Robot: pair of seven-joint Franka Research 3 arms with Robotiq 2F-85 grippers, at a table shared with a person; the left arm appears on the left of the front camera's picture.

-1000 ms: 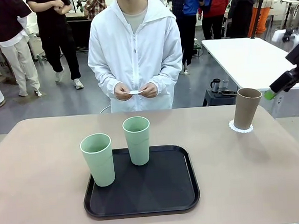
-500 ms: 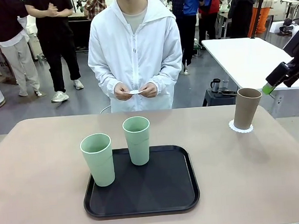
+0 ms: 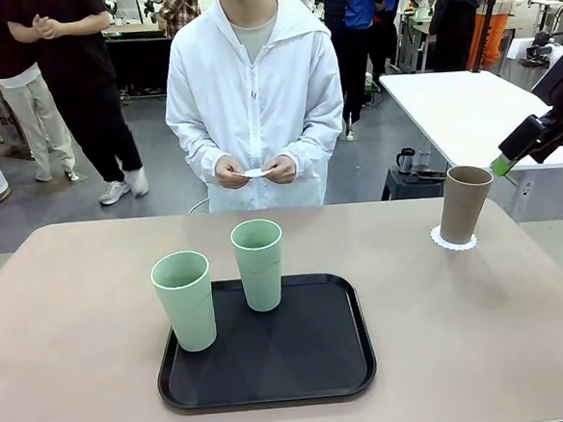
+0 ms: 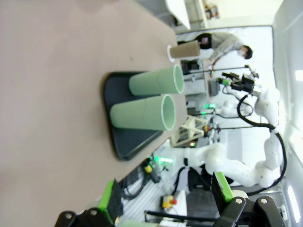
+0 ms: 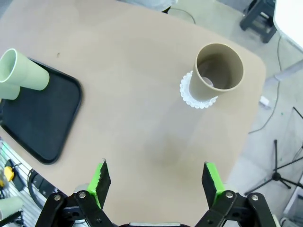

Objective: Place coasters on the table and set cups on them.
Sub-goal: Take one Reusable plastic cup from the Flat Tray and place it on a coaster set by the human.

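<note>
— At the right of the front view, on the large beige-pink desk (image 3: 77, 331), what is finished?

— One tall brown tapered tumbler (image 3: 465, 203) stands upright on a small white lacy paper coaster (image 3: 454, 243), whose scalloped edge shows around the base. From above, the cup sits a little off the coaster's middle, but it is on it. I count that set as done.

— And the other cups?

— Two pale green tumblers stand upright on the black rounded-corner tray (image 3: 302, 364) in the lower middle of the frame. One is at the tray's left edge (image 3: 184, 301), and the other is farther back, nearer the centre (image 3: 259, 264). No coaster lies on the desk near them.

— Where is the next coaster?

— At top centre, the person in the white jacket holds a thin white disc (image 3: 253, 173) between both hands (image 3: 231, 173), above the desk's far edge. It has not yet been laid down. I cannot tell whether it is one sheet or two.

— The tools?

— The right tool (image 5: 156, 182) hangs above the desk with its green pads spread wide and nothing between them. In the front view it is at the right edge, near the brown tumbler's rim but apart from it. The left tool (image 4: 165, 196) is likewise spread and empty, well apart from the tray.

— So what remains?

— By my judgement, two coasters must go down and both green tumblers must come off the tray onto them. About a third is done.
</note>
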